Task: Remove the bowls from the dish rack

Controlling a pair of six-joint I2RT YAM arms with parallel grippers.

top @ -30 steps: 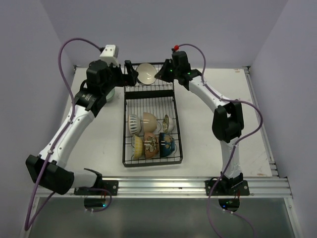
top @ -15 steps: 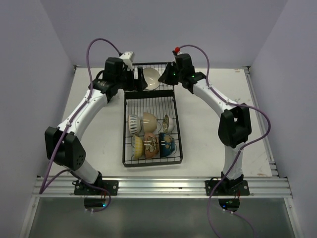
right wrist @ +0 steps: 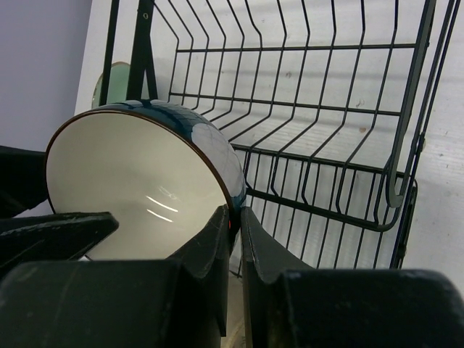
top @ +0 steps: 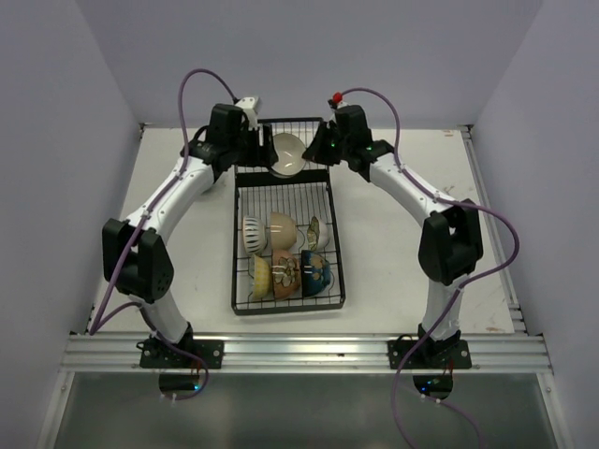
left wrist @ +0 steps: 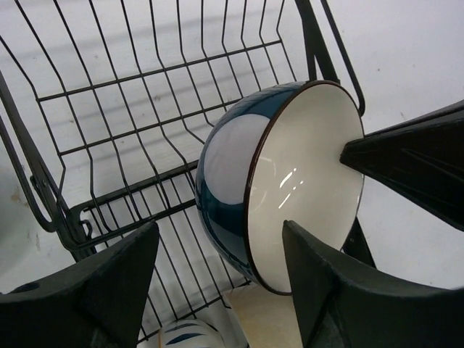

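Item: blue-and-white glazed ceramic bowl (top: 285, 152), brown-rimmed, tipped on edge over the 12 o'clock section of the long black wire dish rack (top: 281, 192). Whether its lower edge touched the wires could not be told. Holder: right gripper (top: 314, 150), at the bowl's 3 o'clock, was clamped narrowly on the rim, one finger inside the white face and one on the blue wall. Second party: left gripper (top: 259, 148), at the bowl's 9 o'clock, had its jaws wide and straddled the rim, one finger outside the blue wall, the other across the white interior, neither seen pressing. Also listed: six smaller patterned bowls (top: 286, 272), on edge in the 6 o'clock section, not yet unloaded; white desk (top: 374, 271) beneath. Hazards, as judged: (1) the pinch was thin and on slick glaze, so the bowl could pivot or slide out under its own weight; (2) if the right gripper let go before the left closed fully, the bowl would likely drop onto the wires or the bowls toward 6 o'clock; (3) a left grip closing off-square could twist the rim against the right's hold; (4) the two grippers' inner fingers stood near each other inside the bowl and could collide; (5) a lift begun too low could snag the rim on a curved divider.
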